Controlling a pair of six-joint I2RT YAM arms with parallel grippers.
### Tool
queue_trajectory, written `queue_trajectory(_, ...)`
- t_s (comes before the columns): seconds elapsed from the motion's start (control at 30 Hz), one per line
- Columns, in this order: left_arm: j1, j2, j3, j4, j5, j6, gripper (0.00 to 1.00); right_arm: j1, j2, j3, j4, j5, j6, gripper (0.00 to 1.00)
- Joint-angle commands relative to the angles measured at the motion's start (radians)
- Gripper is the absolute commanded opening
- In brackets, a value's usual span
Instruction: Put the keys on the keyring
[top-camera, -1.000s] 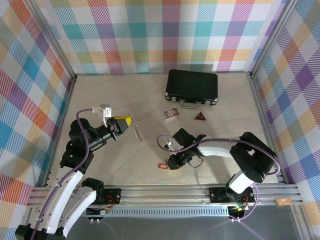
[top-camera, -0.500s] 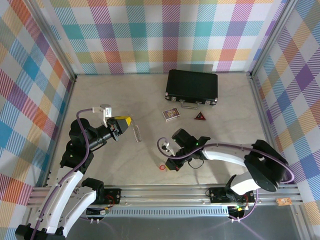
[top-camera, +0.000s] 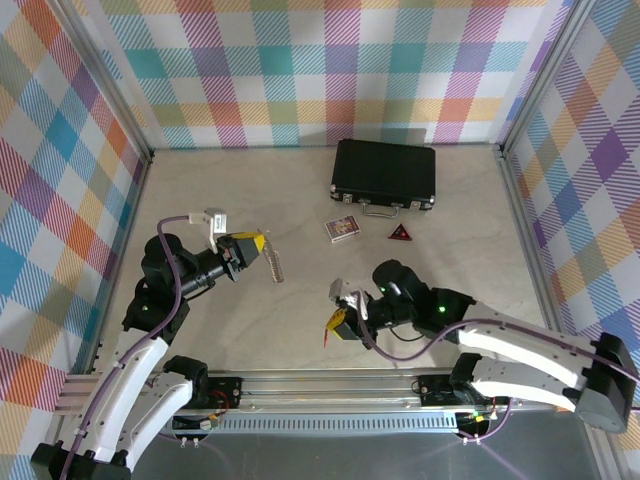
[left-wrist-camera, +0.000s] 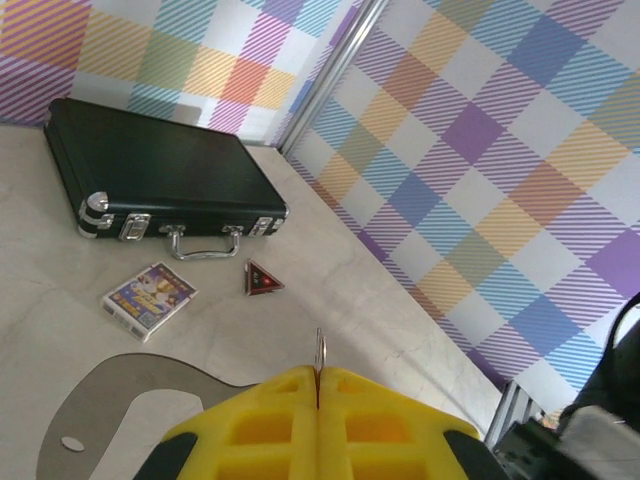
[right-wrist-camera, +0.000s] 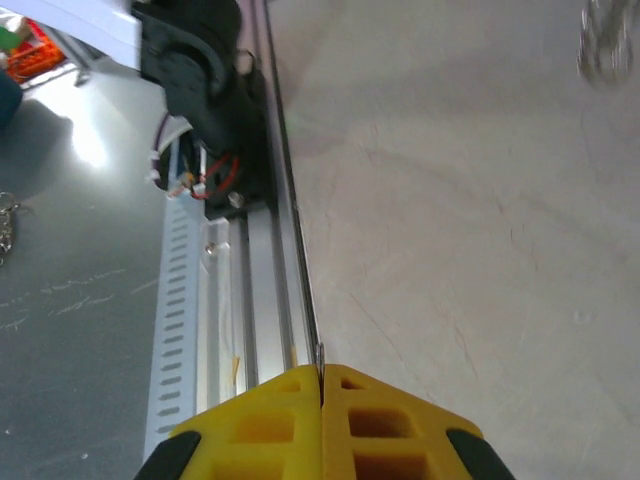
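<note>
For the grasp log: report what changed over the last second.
The right claw closed on the red key, which had lain flat on the table and now looks tipped up at the claw's tip. Its arm swung up and out to the right. The left claw kept the keyring pinched and barely shifted. The black case, card box and red triangle stayed put.

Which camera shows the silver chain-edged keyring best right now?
Top external: the thin silver oval keyring hangs full-length from the left gripper. Left wrist sees the keyring broadside, partly hidden; right wrist, a distant blur.
</note>
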Motion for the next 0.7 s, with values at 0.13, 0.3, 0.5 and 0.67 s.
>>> queue_trajectory(0.13,-0.035,0.011,0.018,0.167,0.070,-0.034,0.00,0.013,-0.150,-0.025,0.183,0.028,-0.114,0.00)
queue_trajectory(0.3,-0.144,0.020,0.018,0.221,0.043,0.010,0.00,0.012,-0.147,0.006,0.225,0.015,-0.102,0.00)
queue_trajectory(0.5,-0.268,0.009,0.019,0.215,0.052,0.109,0.00,0.007,-0.150,0.104,0.092,0.148,-0.073,0.00)
queue_trajectory(0.67,-0.288,0.028,0.030,0.288,0.122,0.121,0.00,0.006,-0.187,0.126,0.054,0.131,-0.077,0.00)
